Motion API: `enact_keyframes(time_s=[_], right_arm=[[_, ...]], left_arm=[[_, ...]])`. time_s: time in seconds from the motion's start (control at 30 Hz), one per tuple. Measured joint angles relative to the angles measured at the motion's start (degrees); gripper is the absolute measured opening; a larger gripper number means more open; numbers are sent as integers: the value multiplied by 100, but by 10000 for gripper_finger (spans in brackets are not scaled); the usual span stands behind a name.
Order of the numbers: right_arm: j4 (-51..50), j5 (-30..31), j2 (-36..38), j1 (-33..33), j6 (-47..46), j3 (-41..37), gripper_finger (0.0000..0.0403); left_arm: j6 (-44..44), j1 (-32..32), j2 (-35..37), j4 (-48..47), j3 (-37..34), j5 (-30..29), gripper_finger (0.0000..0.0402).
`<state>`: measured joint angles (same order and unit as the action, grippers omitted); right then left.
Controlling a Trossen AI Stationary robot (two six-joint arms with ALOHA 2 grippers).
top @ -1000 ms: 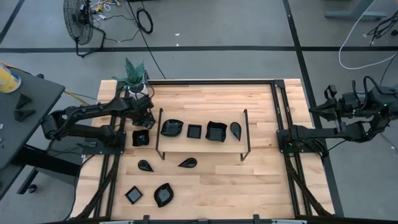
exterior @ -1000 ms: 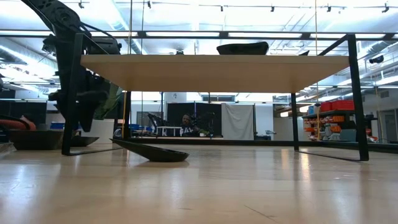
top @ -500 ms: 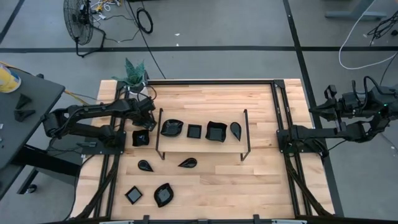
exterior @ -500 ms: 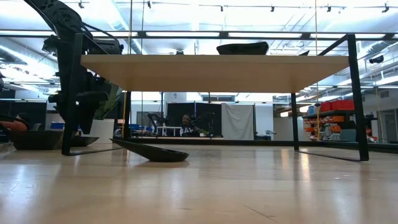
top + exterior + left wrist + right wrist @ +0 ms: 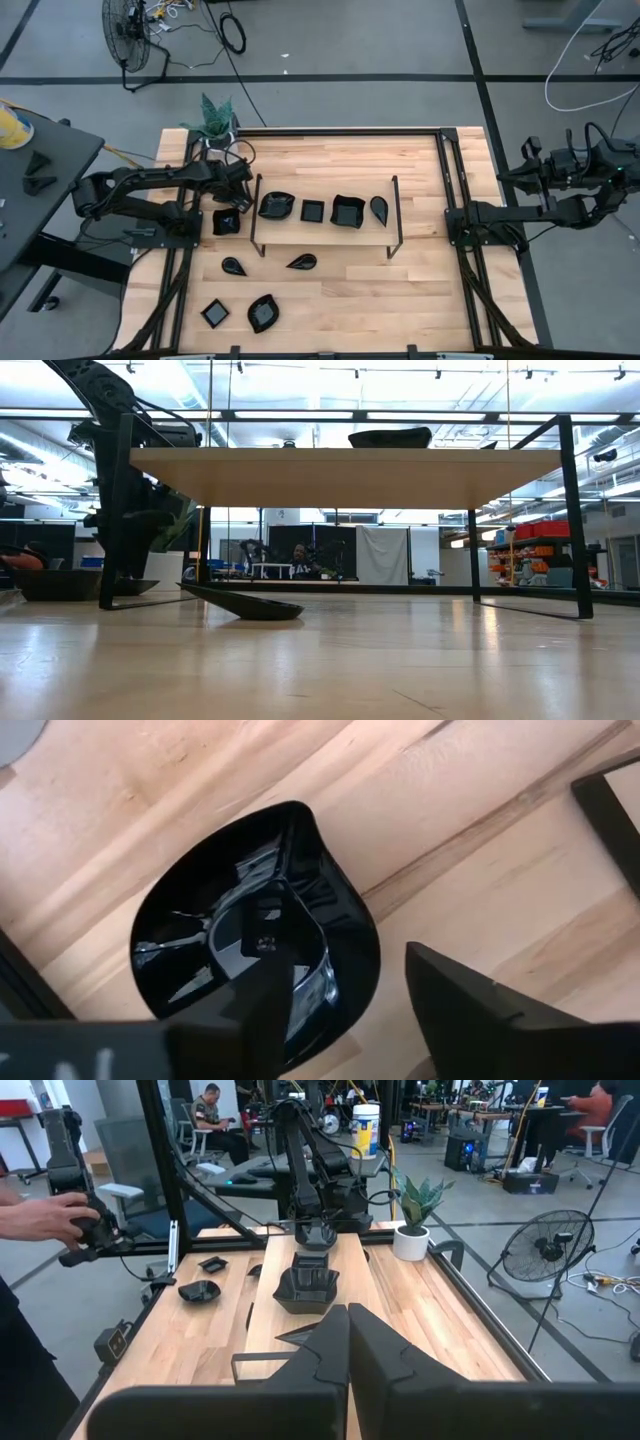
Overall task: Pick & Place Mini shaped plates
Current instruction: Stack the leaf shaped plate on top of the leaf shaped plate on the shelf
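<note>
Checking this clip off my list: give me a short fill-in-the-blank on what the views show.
1. The left gripper is over a black plate just outside the wire frame's ____ end.
2. Inside the frame lie ____ plates.
3. The right gripper's fingers are ____.
4. The potted plant stands at the table's far-____ corner.

Missing: left; four; shut; left

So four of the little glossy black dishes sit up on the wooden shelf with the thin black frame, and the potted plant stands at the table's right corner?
Not quite. The high view shows the white pot with the green plant at the far left corner. Four glossy black dishes do sit on the black-framed wooden shelf.
</note>
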<state>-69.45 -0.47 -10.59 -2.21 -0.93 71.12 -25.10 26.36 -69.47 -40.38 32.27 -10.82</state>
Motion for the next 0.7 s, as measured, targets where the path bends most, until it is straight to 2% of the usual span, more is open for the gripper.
enact_keyframes(time_s=[0.23,0.7], right_arm=[[-1,0,0,1,-1,0,6],[-2,0,0,-1,0,-1,6]], left_arm=[[26,1,2,0,0,12,153],[21,-156,-15,-9,1,-157,154]])
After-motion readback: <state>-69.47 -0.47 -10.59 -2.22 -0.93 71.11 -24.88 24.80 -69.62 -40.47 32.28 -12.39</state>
